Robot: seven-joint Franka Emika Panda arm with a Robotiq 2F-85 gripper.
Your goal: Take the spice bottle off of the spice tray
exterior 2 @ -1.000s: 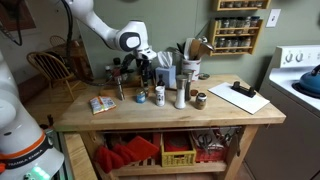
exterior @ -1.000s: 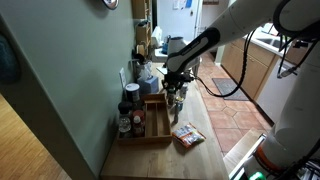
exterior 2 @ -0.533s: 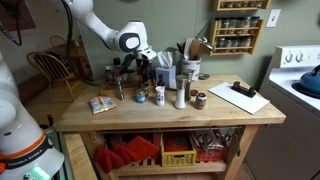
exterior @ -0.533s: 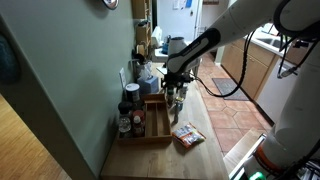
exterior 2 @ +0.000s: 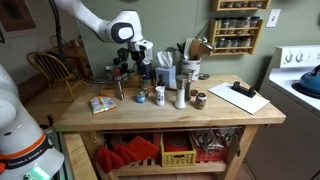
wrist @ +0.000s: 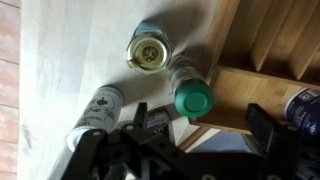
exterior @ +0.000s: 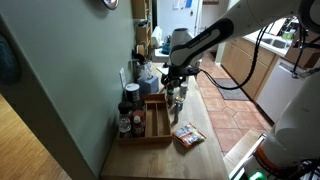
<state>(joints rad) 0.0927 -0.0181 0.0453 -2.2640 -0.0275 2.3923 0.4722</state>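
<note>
The spice bottle (wrist: 192, 100) has a green cap and stands upright just off the corner of the light wooden spice tray (wrist: 268, 45). My gripper (wrist: 200, 125) hangs above it, open, with one finger on each side of the cap and nothing held. In both exterior views the gripper (exterior: 176, 78) (exterior 2: 140, 66) is above the small bottles (exterior: 176, 99) (exterior 2: 141, 96) on the table beside the tray (exterior: 156, 126). Several dark jars (exterior: 128, 112) stand beside the tray.
Close to the green-capped bottle stand a clear bottle with a metal lid (wrist: 148, 50) and a white-labelled bottle (wrist: 97, 108). A snack packet (exterior: 187, 136) lies near the table's edge. A tall mill (exterior 2: 181, 94), a dark jar (exterior 2: 200, 99) and a white board (exterior 2: 238, 96) occupy the table top.
My gripper has opened, letting go of the green-capped bottle, and the arm has risen a little above the bottles. The bottle stays standing on the table.
</note>
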